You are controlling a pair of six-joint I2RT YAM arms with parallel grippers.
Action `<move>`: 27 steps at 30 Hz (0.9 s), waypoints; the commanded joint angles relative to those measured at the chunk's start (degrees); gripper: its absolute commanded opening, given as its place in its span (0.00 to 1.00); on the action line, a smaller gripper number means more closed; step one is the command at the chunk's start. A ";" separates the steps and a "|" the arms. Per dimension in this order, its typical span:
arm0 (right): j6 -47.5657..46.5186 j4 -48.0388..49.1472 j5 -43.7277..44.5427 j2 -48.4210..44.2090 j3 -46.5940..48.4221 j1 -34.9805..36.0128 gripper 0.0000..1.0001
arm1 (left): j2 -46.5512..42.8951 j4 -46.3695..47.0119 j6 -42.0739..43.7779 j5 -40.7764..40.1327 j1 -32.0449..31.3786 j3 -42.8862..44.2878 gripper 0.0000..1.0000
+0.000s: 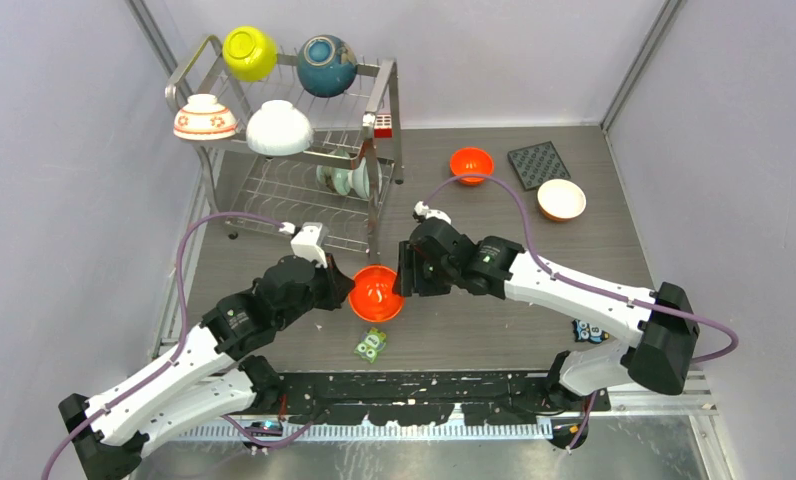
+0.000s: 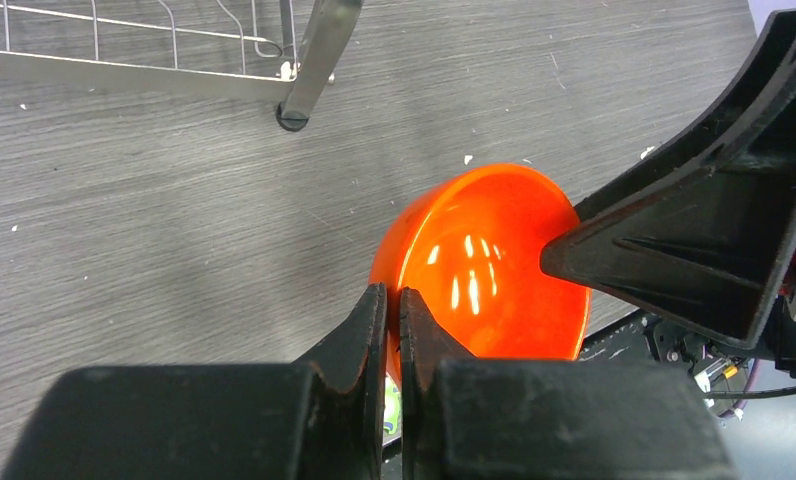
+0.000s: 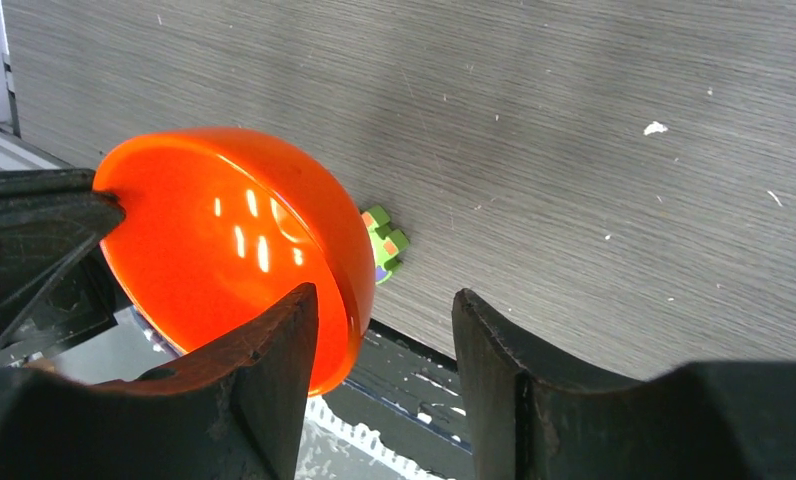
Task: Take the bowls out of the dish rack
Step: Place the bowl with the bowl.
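An orange bowl (image 1: 377, 293) hangs tilted above the table between my two grippers. My left gripper (image 1: 346, 290) is shut on its near rim (image 2: 394, 300), one finger inside the bowl (image 2: 484, 270) and one outside. My right gripper (image 1: 402, 280) stands open astride the opposite rim (image 3: 384, 300), its left finger inside the bowl (image 3: 224, 240) and the other well clear of the wall. The dish rack (image 1: 384, 95) stands at the back left. It holds a yellow-green bowl (image 1: 249, 52), a teal bowl (image 1: 326, 65), a flowered white bowl (image 1: 204, 117), a plain white bowl (image 1: 279, 128) and pale green bowls (image 1: 342, 180) lower down.
On the table at the back right lie a second orange bowl (image 1: 471, 163), an orange bowl with a white inside (image 1: 561, 199) and a dark square mat (image 1: 539, 164). A small green toy (image 1: 371, 344) lies under the held bowl. A rack leg (image 2: 309, 70) stands close by.
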 commanded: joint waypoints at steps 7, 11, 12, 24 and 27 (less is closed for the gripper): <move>1.67 4.49 -0.59 2.82 2.64 0.92 0.48 | -1.60 4.17 -0.48 0.73 -0.30 -0.05 0.00; 1.71 4.69 -1.01 3.76 2.86 1.34 0.39 | -1.69 4.31 -0.39 0.73 -0.30 0.03 0.00; 1.67 4.70 -1.02 3.94 2.93 1.43 0.38 | -1.71 4.35 -0.39 0.73 -0.30 0.10 0.00; 0.81 4.33 -0.70 5.08 3.43 2.34 0.01 | -1.28 2.70 -2.58 -0.49 -0.30 0.13 0.13; 0.26 3.33 0.25 4.81 3.55 2.57 0.01 | -1.03 1.36 -2.41 -0.24 -0.30 0.80 0.46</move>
